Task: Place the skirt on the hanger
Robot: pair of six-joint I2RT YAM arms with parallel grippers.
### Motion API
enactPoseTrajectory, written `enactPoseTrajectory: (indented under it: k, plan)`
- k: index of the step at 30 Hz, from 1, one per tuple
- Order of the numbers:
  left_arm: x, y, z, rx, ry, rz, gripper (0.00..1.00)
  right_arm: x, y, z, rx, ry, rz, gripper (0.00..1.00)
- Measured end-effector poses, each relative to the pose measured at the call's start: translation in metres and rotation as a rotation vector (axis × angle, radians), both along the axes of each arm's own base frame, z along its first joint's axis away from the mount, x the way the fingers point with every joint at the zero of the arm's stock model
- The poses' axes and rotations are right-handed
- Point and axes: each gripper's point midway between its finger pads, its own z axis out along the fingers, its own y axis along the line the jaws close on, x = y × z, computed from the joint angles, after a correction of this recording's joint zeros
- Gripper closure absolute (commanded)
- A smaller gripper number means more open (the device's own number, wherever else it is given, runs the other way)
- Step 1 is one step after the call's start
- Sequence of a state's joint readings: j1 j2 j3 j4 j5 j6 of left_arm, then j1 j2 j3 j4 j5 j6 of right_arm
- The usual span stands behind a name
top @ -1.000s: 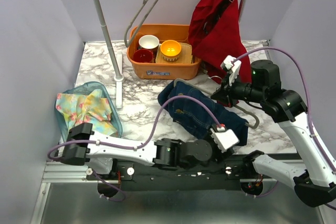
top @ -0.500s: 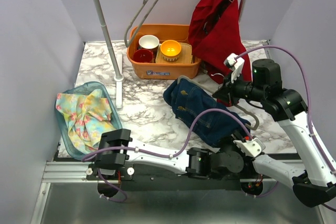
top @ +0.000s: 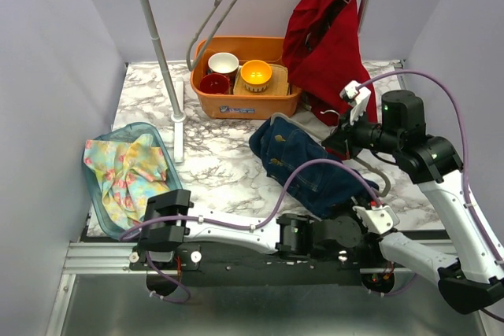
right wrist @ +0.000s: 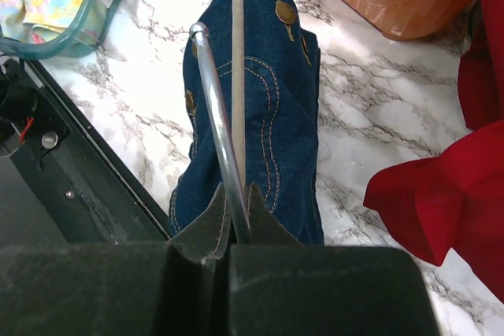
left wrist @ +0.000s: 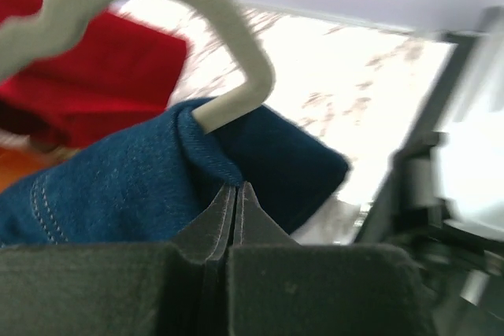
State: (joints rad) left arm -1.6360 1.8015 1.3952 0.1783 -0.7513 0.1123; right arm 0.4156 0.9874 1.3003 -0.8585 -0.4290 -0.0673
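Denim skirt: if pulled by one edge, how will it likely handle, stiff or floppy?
Probably floppy: the denim skirt hangs creased and folded above the table, so it should drape from any pinch. It is likely fairly heavy for cloth, given the thick-looking fabric and metal buttons.

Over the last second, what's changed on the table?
The left gripper swung rightward along the near edge to the denim skirt's near-right corner and closed, apparently pinching the fabric beside the hanger. The skirt bunched slightly rightward. The right gripper stayed shut on the hanger; the orange basket and red garment did not move.
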Motion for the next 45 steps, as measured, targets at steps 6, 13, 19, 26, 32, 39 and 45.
enactPoseTrajectory:
  k: [6, 13, 19, 26, 32, 39, 45]
  plan:
    - [-0.036, -0.007, 0.022, -0.052, 0.055, -0.254, 1.0, 0.001, -0.003, -0.006, -0.005, 0.015, -0.015, 0.99]
    - [-0.063, -0.01, 0.033, -0.07, 0.096, -0.445, 1.0, -0.001, -0.005, -0.011, -0.004, 0.034, -0.023, 1.0]
    - [-0.071, -0.008, 0.016, -0.024, 0.143, -0.523, 0.8, -0.003, -0.007, -0.012, -0.007, 0.032, -0.023, 0.99]
    - [-0.073, 0.038, 0.002, 0.023, 0.222, -0.553, 0.29, -0.001, -0.01, -0.009, -0.05, -0.042, 0.028, 0.99]
    - [-0.003, 0.125, 0.039, -0.14, 0.248, -0.365, 0.15, -0.008, -0.008, -0.004, -0.074, -0.109, 0.117, 0.99]
    - [0.088, 0.228, 0.005, -0.33, 0.325, 0.031, 0.13, -0.019, -0.006, 0.0, -0.086, -0.144, 0.205, 0.99]
    - [0.102, 0.249, -0.073, -0.317, 0.469, 0.119, 0.14, -0.02, -0.005, -0.001, -0.076, -0.14, 0.229, 0.99]
